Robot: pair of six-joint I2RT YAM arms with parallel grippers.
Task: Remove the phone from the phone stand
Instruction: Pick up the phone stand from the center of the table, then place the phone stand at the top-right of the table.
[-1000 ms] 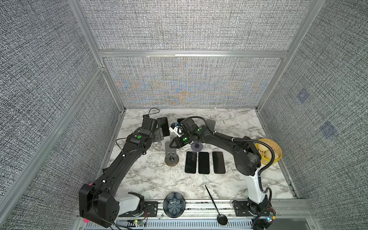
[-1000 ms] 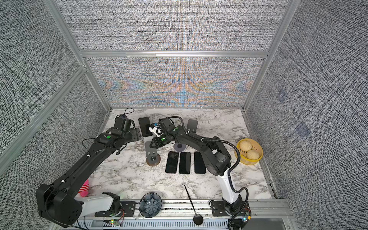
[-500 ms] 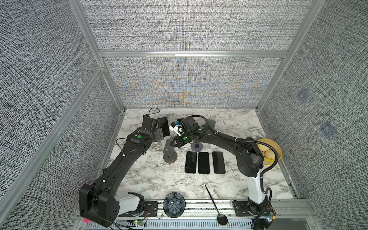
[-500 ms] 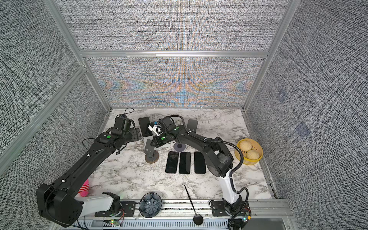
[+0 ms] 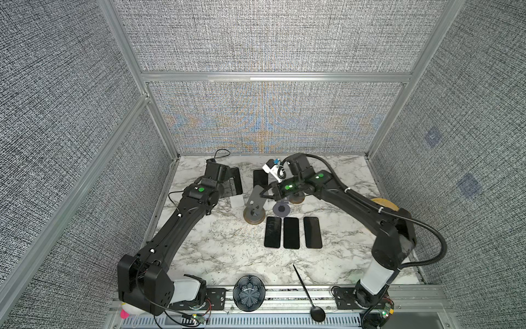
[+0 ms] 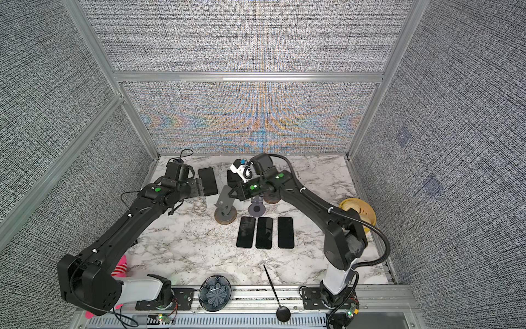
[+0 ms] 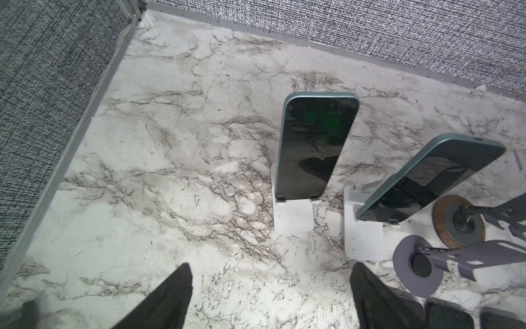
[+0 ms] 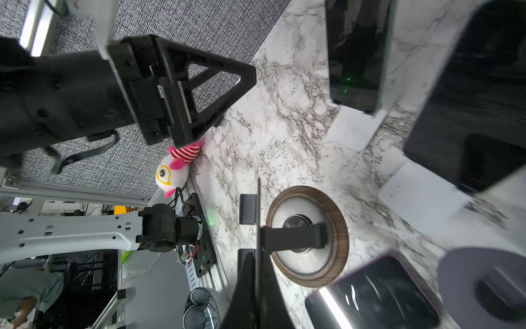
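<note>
Seen close by: the left gripper (image 7: 271, 267), jaws spread, faces the phone (image 7: 316, 148) propped upright on its white stand (image 7: 293, 219); the right gripper (image 5: 265, 196) pinches the plate of the wood-based stand (image 5: 254, 218) (nothing steadies the white one), so a skewed closing could topple phone and stand.

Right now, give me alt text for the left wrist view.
A phone stands on a white stand, facing the open left fingers; a second phone leans on another white stand beside it. A purple stand and a wood-based stand sit nearby.
</note>
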